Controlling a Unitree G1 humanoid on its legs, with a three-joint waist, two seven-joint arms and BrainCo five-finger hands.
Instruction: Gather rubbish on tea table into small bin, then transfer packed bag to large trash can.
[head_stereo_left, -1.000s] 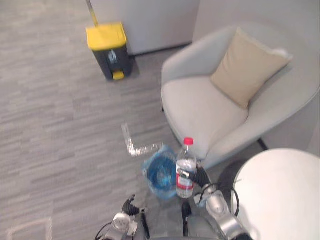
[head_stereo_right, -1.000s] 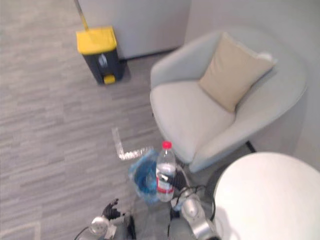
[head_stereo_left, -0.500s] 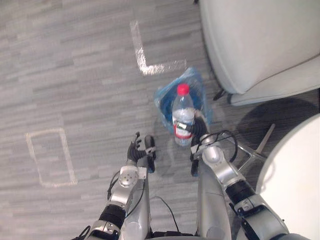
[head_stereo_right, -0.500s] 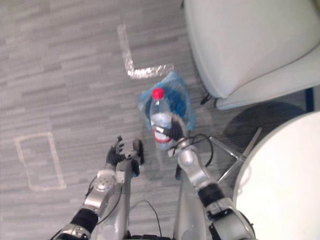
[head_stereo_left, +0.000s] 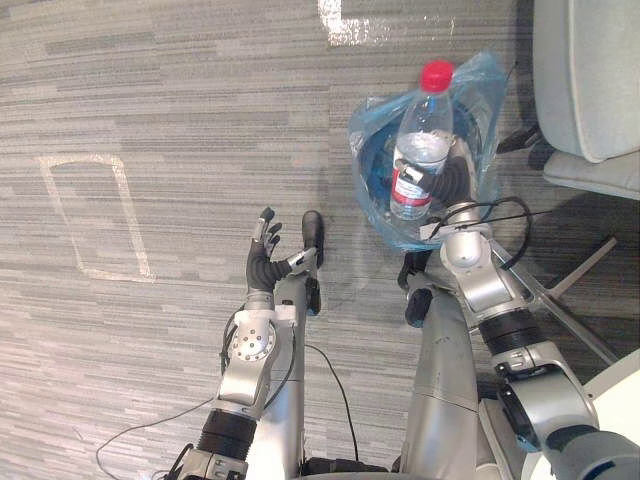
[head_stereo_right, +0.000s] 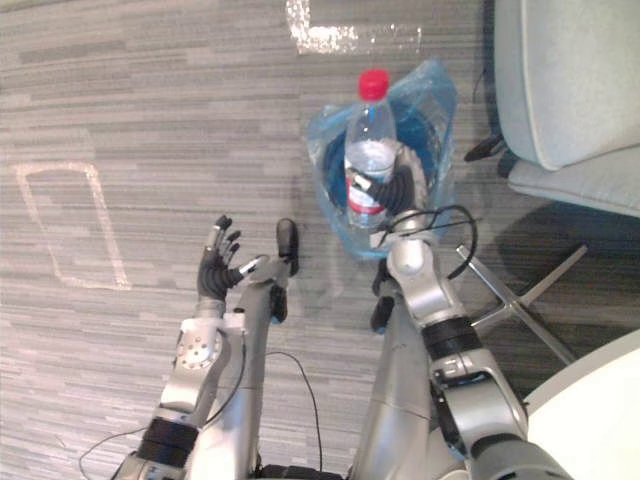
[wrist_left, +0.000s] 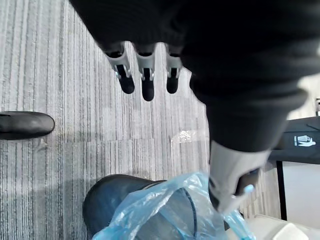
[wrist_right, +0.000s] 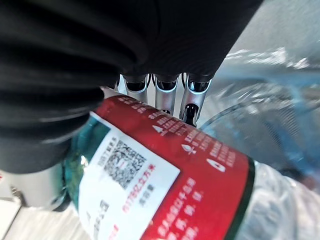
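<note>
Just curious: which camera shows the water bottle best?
Left eye view: the whole water bottle, red cap included, in the right hand. Right eye view is similar; right wrist view catches its label up close.

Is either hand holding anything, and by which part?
The right hand grips the water bottle around its labelled middle; the left hand is open and empty.

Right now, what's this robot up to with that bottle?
It is clearing rubbish. Its right hand is wrapped round a clear water bottle with a red cap, holding it tilted over the small bin on the floor. The bin is lined with a blue bag and sits beside a grey armchair. The bottle has not been let go yet. The left hand is open and empty, raised over the carpet next to the bin.
</note>
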